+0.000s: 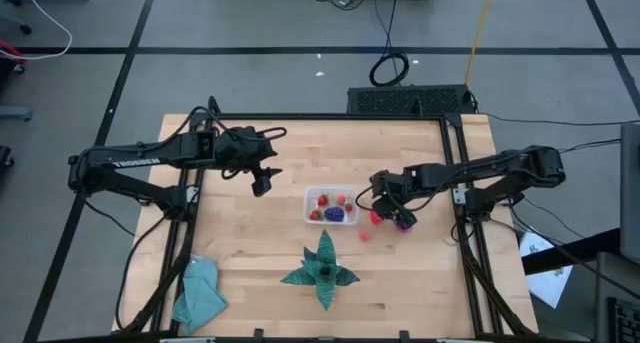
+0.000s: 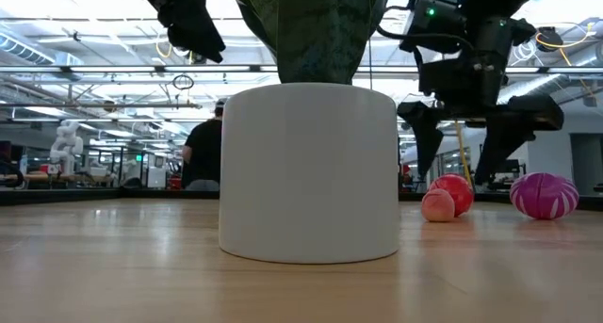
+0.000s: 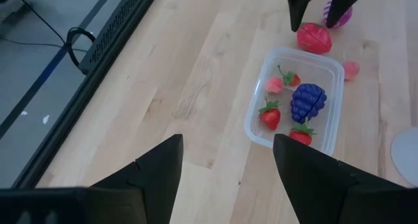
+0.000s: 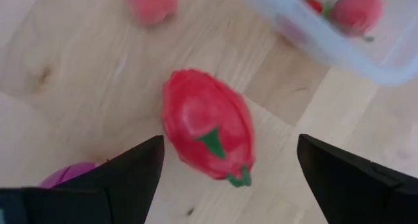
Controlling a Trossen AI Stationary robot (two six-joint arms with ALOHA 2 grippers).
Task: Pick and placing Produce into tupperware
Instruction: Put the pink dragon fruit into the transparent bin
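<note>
Now we hold our right gripper (image 4: 225, 162) spread wide just above a red fruit (image 4: 209, 126) on the table beside the tupperware (image 1: 331, 206), which already contains strawberries and a purple grape bunch (image 3: 307, 101). Our left gripper (image 1: 262, 180) hangs open, well apart from the container.

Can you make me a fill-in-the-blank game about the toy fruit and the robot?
1. The purple grapes lie inside the clear ____.
2. The right end effector hangs open over a big ____ fruit on the table.
3. The magenta ball sits ____ the tub.
4. The left end effector holds ____.

Missing words: tub; red; outside; nothing
</note>
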